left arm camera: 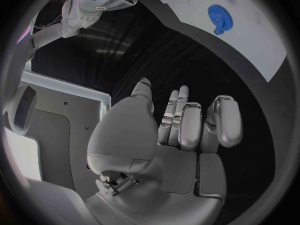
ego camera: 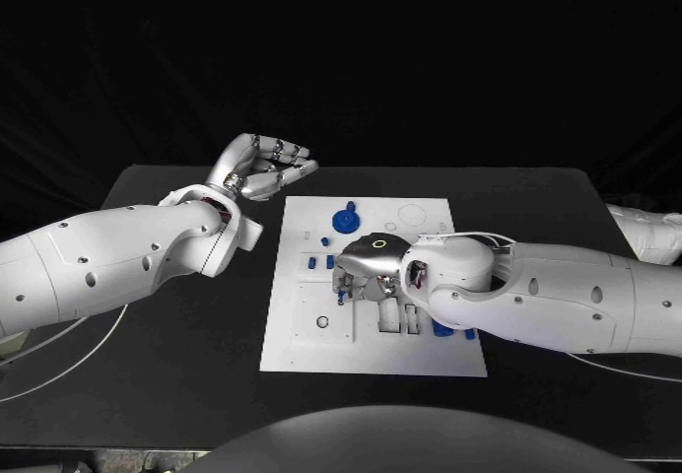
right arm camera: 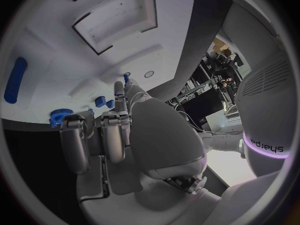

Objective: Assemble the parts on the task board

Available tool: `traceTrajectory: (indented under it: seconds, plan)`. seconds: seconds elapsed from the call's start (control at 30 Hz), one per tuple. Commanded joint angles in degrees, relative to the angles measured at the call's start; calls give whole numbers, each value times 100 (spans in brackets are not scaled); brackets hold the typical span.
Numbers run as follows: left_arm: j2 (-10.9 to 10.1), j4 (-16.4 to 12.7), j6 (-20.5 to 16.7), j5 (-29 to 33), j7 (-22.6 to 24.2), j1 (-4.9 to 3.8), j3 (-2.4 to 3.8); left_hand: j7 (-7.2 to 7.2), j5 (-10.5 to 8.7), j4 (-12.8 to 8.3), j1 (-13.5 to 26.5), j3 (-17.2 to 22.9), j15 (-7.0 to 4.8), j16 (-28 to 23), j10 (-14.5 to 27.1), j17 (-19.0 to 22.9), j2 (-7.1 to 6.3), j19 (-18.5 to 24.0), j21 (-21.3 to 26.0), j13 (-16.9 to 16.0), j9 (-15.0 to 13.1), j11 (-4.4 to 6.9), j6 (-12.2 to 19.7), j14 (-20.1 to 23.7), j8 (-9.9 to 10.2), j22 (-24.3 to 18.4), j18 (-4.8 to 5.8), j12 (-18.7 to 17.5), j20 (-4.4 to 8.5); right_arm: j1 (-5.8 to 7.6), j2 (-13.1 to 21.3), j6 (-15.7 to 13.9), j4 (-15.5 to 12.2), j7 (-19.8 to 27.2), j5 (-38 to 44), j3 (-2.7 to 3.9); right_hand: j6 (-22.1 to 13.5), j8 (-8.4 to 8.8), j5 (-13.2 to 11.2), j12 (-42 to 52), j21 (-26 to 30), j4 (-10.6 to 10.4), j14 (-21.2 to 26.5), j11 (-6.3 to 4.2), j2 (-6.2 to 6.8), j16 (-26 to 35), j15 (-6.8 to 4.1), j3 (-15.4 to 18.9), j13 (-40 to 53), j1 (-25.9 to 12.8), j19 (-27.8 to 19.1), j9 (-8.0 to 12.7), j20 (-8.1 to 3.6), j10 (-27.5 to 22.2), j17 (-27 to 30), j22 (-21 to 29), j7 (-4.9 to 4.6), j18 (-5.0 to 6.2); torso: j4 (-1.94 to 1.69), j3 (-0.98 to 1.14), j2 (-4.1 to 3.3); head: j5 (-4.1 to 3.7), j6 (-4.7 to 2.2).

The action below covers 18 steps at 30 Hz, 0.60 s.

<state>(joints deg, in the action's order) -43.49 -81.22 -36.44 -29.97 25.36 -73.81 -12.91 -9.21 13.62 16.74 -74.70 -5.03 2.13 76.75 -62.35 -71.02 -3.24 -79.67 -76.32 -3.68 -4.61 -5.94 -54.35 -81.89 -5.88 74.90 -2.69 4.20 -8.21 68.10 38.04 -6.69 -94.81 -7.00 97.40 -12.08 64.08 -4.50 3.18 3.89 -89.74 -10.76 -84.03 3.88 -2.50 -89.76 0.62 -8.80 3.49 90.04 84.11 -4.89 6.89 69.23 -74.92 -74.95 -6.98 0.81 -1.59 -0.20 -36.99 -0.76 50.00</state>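
Observation:
The white task board [ego camera: 373,345] lies in the middle of the black table. A blue gear [ego camera: 348,219] stands near its far edge, with two small blue parts [ego camera: 314,263] closer in. My right hand [ego camera: 366,272] reaches down over the board's middle. In the right wrist view its fingertips [right arm camera: 119,89] come together around a small blue part [right arm camera: 127,77] just above the board [right arm camera: 94,60], with the gear [right arm camera: 59,117] and a long blue piece [right arm camera: 15,80] nearby. My left hand [ego camera: 264,168] hangs raised beyond the board's far left corner, fingers curled, holding nothing [left arm camera: 181,130].
More blue pieces [ego camera: 443,330] lie by the board's recesses under my right forearm. The left wrist view shows the board's far end [left arm camera: 250,40] with the gear [left arm camera: 217,18]. Bare black table [ego camera: 170,365] spreads on both sides of the board.

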Motion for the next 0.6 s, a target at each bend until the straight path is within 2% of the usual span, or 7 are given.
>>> traceTrajectory:
  seconds: [0.03, 0.1, 0.17, 0.2, 0.33, 0.6]
  plan:
    - [0, -19, 43, 22, 74, -3, 5, -16, -13, 2, -7, 31, -13, -32, -1, 8, 57, 1, 36, -3, 8, -17, -3, -8, 29, 993, -68, -23, 13, -11, -7, 145, 1, 12, 26, -6, 40, -34, 31, -33, -26, -2, -597, 55, 46, -24, 48, -26, -6, -32, 589, -8, 32, -2, -1508, -1505, -5, -81, 3, 3, -3, 2, 0]
    - [-3, -21, 43, 22, 71, -3, 5, -16, -12, 1, -8, 31, -13, -32, -1, 7, 58, 1, 37, -3, 9, -17, -3, -8, 29, 993, -68, -23, 13, -12, -7, 161, 0, 6, 16, -6, 39, -33, 31, -33, -26, -2, -597, 56, 47, -24, 49, -27, -6, -33, 589, -7, 33, -3, -1508, -1505, -5, -81, 4, 3, -5, -12, 0]
    - [-2, -21, 47, 22, 62, -3, 5, -16, -11, 1, -14, 31, -13, -13, 0, -19, 63, -18, 13, -3, 9, -17, -1, -20, 32, 1003, -62, -24, 13, -12, -4, 178, 2, 0, 0, -6, 33, -28, 30, -36, -26, -5, -597, 57, 51, -24, 51, -28, -7, -39, 589, -6, 35, -11, -1508, -1505, -5, -81, -2, 1, -9, -80, 0]
    - [-2, -21, 48, 22, 61, -3, 5, -17, -11, 1, -15, 31, -13, 0, 0, -37, 64, -33, -7, -3, 9, -17, -1, -28, 32, 1010, -57, -24, 13, -12, -6, 181, 4, -2, -5, -7, 33, -28, 30, -36, -26, -5, -597, 57, 51, -24, 51, -28, -7, -39, 589, -6, 35, -11, -1508, -1505, -5, -81, -4, 0, -7, -87, 0]
    - [-4, -24, 50, 22, 62, -3, 5, -17, -11, 0, -17, 31, -13, 8, 1, -48, 66, -45, -22, -3, 10, -17, 0, -33, 33, 1016, -53, -24, 13, -12, -12, 193, 0, -14, -16, -7, 33, -28, 30, -36, -26, -5, -597, 57, 51, -24, 51, -28, -7, -39, 589, -6, 35, -11, -1508, -1505, -5, -81, 13, 5, -4, -64, 0]
    - [-2, -22, 45, 22, 67, -3, 6, -18, -8, -1, -30, 32, -12, 8, 4, -47, 74, -38, -9, -3, 11, -18, 5, -37, 40, 1012, -56, -26, 13, -13, -12, 241, -21, -23, -42, -8, 28, -23, 30, -38, -26, -7, -597, 58, 54, -24, 53, -31, -7, -43, 589, -4, 38, -16, -1508, -1505, -5, -81, 7, -2, -3, -69, 0]
